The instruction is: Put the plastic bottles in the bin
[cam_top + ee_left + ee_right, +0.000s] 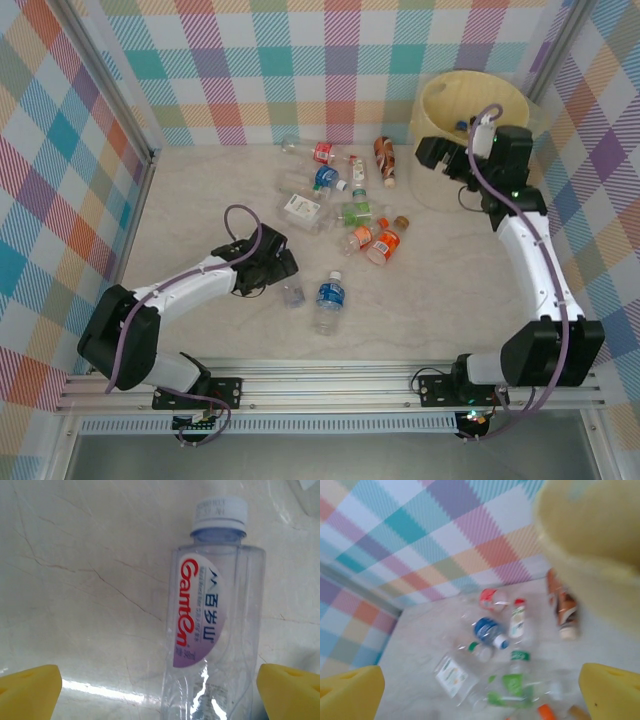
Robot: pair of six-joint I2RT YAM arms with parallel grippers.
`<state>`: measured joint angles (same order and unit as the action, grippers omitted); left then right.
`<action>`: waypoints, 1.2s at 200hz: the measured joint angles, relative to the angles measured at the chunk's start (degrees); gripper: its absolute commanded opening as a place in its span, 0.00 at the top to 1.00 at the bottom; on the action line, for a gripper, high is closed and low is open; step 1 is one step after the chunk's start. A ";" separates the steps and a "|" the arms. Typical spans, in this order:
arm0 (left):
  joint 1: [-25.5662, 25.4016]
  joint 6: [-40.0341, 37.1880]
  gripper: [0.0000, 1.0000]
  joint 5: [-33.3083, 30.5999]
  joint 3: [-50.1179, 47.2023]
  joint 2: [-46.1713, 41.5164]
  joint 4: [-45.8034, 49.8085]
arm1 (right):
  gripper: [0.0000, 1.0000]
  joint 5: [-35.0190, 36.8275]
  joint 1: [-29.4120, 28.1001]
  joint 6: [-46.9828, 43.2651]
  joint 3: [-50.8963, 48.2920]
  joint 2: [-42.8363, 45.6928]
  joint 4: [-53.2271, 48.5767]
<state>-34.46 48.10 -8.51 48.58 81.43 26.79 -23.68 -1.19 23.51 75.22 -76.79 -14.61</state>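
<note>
The counter [200, 190] is a pale, marble-look surface crossed by thin brown veins, with a bright streak of glare [100, 690] on it in the left wrist view. Pastel plaid walls close it in: a far wall [300, 70], a left wall [50, 180] and a right wall [600, 150]. Slim metal posts stand at the far left corner [110, 85] and the far right corner [560, 40]. A ribbed aluminium rail [330, 385] runs along the near edge.

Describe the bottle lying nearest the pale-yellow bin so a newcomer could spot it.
Start at the round pale-yellow bin, far right on the table. Just left of its base lies a small amber-brown plastic bottle. Its neighbours are clear or pale; it alone is dark brown.
</note>
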 measured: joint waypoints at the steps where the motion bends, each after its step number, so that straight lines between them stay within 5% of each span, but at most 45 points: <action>1: -0.02 0.00 0.00 0.02 0.00 0.00 0.00 | 0.00 -0.31 -0.15 0.13 -0.42 0.22 0.24; 70: -6.03 0.63 0.02 0.87 0.00 2.58 -1.18 | 0.00 -5.97 -7.82 1.20 -14.38 8.04 12.11; 166: -11.23 1.14 0.13 -5.29 1.60 8.37 -1.01 | 0.00 -4.33 -7.96 1.84 -15.28 8.07 16.79; 240: -11.56 0.33 0.31 -5.40 2.05 12.20 -1.95 | 0.00 -5.55 -9.07 2.45 -15.30 7.96 17.59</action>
<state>-46.02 48.42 -13.91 50.63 93.62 24.84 -29.23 -10.26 25.96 59.92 -68.84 2.98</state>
